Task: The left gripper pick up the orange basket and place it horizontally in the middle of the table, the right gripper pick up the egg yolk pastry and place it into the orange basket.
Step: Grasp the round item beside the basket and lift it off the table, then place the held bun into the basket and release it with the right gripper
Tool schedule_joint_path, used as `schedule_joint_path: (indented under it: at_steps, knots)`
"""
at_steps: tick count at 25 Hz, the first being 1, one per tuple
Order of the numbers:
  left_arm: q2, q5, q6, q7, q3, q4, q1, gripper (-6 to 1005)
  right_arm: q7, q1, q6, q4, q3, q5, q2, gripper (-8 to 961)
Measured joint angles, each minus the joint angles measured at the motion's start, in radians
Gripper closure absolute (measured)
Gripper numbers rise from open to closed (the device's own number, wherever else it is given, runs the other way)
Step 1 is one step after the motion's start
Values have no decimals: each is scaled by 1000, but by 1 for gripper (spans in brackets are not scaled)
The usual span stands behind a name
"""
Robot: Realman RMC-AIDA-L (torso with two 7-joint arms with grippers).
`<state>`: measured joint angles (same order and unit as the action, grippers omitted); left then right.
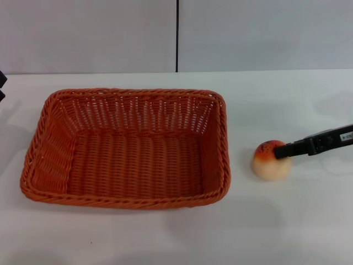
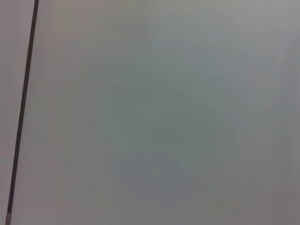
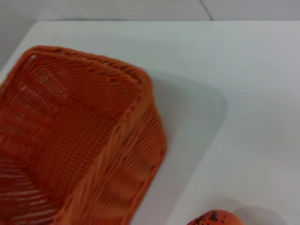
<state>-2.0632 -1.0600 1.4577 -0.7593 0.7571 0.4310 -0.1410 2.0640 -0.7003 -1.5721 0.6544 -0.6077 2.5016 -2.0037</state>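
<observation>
- The egg yolk pastry (image 1: 271, 161) sits on the table (image 1: 287, 221), to the right of the orange basket (image 1: 128, 148) and apart from it, with a strip of bare tabletop between the two.
- The right gripper (image 1: 282, 150) reaches in from the right edge of the head view, its black fingers lying nearly level, their tips at the pastry's dark-seeded top.
- Whether those fingers have closed on the pastry or only touch it, I cannot tell.
- In the right wrist view only a sliver of the pastry's seeded top shows at the frame's edge, near one corner of the basket.
- The basket stands upright on the table with its long side running left to right, roughly mid-table and a little to the left; nothing lies in it.
- The left gripper (image 1: 2, 86) shows only as a dark sliver at the far left edge of the head view, beyond the basket.
- The table is plain white, and behind it stands a pale wall (image 1: 88, 33) split by a dark vertical seam (image 1: 177, 33).
- The left wrist view shows only that pale wall and the seam.
</observation>
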Motion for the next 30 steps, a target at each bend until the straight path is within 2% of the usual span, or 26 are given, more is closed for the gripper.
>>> schedule_joint_path:
  at_steps: [4,6,9,11,13,14,17,19,20,23,24,30]
  knots:
    - [0,0,-3,0,-1,0,-2,185,28,35,-98,86,-4,-4,-12,771]
    - [-1,0,-3,0,-1,0,-3,185,34,42,-124,102,-6,-2,-15,779]
    - [-3,2,-2,-2,-4,0,-5,185,43,53,-258,134,-7,1,-18,790]
    - [-3,2,-2,-2,-7,0,-6,185,43,53,-290,136,-8,1,-19,798]
    - [-5,2,-2,-2,-9,-4,-8,185,38,50,-347,132,-22,-4,-31,806]
    - [-5,2,-2,-1,-9,-10,-12,185,33,45,-388,128,-55,-19,-45,810]
    - [-3,2,-2,0,-11,-25,-19,185,28,42,-420,126,-108,-61,-55,838]
    - [-3,2,-3,2,-12,-28,-20,185,19,41,-458,123,-207,-194,-60,856]
    - [-3,2,-1,5,-12,-28,-20,185,19,41,-458,123,-207,-194,-60,869]
    - [-3,2,2,10,-13,-29,-19,185,-9,33,-505,126,-236,-346,-57,897]
    - [-3,2,3,10,-13,-30,-18,185,-29,25,-532,135,-231,-448,-49,899]
    - [-2,2,11,11,-13,-31,-11,185,-89,29,-505,173,-213,-596,-27,907]
